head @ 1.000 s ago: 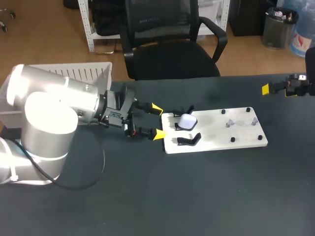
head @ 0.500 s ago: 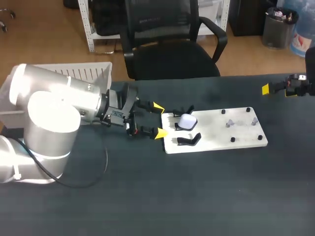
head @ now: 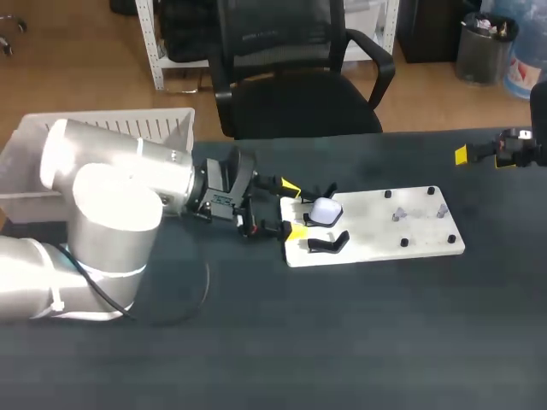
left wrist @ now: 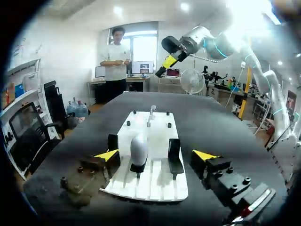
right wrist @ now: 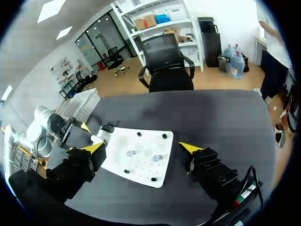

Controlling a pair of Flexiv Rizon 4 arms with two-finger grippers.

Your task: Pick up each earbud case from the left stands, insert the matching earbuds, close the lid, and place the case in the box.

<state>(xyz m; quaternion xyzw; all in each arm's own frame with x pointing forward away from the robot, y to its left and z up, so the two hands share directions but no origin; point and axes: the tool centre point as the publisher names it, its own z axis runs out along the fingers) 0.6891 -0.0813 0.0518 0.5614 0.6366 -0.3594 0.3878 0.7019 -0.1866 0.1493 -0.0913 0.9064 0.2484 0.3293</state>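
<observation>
The head camera is looking down from above and behind the robot, taking in the whole dark desk [head: 342, 342] with the white board [head: 367, 235] at the frame's centre. The left wrist camera is sitting low and close, peering along its fingers [left wrist: 107, 155] at that board. The right wrist camera is hovering higher and farther off, viewing the same board.

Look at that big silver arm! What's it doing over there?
The left gripper is open at the edge of the white board, just short of the white earbud case on a black stand. It isn't touching the case yet. The other two stands are empty. The right gripper is open too, off at the table's right side, holding nothing.
</observation>
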